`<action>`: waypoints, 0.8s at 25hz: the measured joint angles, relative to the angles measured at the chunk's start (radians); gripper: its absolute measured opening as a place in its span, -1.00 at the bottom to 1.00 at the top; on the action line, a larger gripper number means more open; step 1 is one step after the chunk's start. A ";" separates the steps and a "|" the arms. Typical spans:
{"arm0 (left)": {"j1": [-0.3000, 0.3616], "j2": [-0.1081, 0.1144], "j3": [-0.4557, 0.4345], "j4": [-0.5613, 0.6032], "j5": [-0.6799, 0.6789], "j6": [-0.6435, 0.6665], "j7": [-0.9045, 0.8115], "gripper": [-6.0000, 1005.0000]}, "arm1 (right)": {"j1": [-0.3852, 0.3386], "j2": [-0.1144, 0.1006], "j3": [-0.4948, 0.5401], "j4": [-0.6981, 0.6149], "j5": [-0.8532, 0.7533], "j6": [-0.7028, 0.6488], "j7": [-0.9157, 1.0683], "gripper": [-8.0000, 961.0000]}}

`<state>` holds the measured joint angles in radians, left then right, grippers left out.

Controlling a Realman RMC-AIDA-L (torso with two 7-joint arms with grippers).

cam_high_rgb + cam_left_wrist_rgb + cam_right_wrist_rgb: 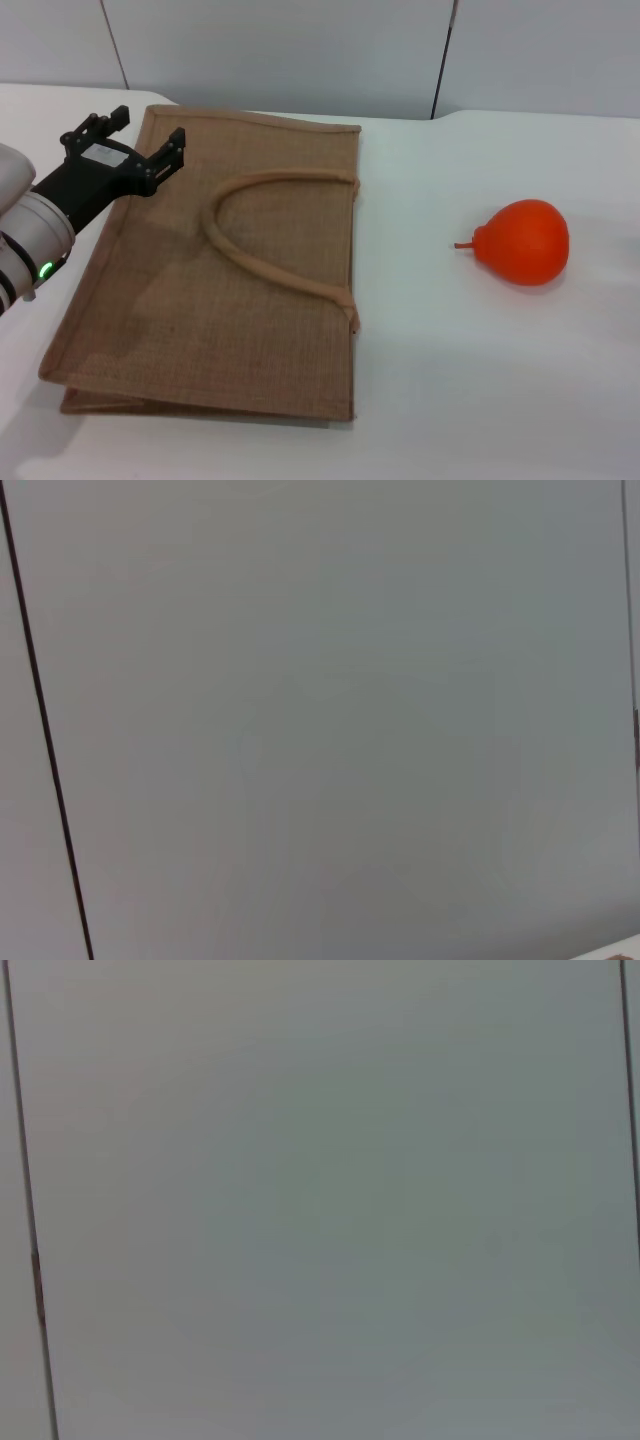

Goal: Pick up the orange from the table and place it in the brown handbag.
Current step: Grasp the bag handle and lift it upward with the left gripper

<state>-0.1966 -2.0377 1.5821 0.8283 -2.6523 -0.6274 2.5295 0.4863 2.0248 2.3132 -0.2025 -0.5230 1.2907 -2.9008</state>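
Head view: brown handbag (230, 270) lies flat on the white table (480, 380), left of centre, its mouth edge toward the right. One tan loop handle (262, 232) rests on top of the upper panel, its ends at the right edge.

The orange (524, 241) sits on the table to the right of the handbag, well apart from it, on its side with the thin stem pointing left toward the bag. Nothing touches it.

Left gripper (125, 140) hangs over the far left corner of the handbag, black fingers (172, 150) spread apart and holding nothing. It does not touch the fabric. The white forearm (25, 245) behind it shows a small green light.

Right gripper is out of sight in the head view; state of its fingers cannot be told.

Both wrist views show only a plain grey wall panel (330, 710) with a thin dark seam.
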 joint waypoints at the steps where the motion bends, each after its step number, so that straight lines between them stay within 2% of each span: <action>1: 0.000 0.000 0.000 0.000 0.000 0.000 0.000 0.53 | 0.000 0.000 0.000 0.000 0.000 0.000 0.000 0.86; 15: -0.003 0.001 -0.002 0.000 0.000 0.000 -0.001 0.53 | 0.003 0.000 0.000 0.000 0.000 -0.013 0.001 0.86; 20: -0.016 0.001 -0.002 0.014 0.000 0.000 -0.069 0.53 | 0.003 -0.001 -0.001 0.000 0.000 -0.027 0.004 0.86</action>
<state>-0.2125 -2.0365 1.5801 0.8419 -2.6522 -0.6273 2.4608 0.4896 2.0239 2.3127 -0.2024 -0.5230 1.2633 -2.8965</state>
